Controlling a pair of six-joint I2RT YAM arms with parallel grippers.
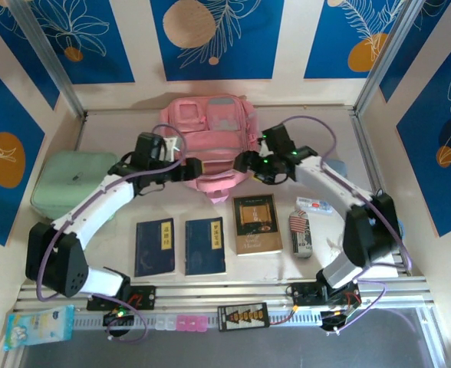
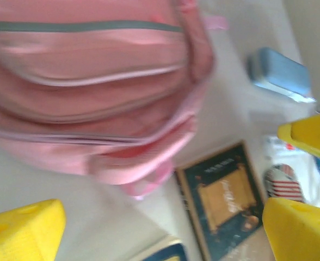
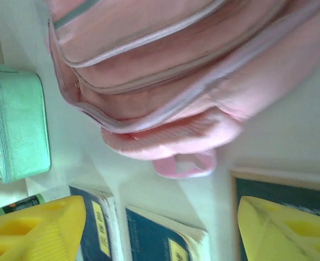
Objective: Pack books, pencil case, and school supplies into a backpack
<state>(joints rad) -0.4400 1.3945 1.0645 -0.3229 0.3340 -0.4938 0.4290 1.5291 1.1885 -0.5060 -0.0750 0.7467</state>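
Books [image 1: 205,245] — yellow title strips, lettering too blurred.

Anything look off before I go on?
Nothing spilled or damaged. The books lie in a tidy row before the backpack. One oddity: the tissue pack sits off the table, on the near frame, far left.

Matt pink cloth backpack [image 1: 210,130]
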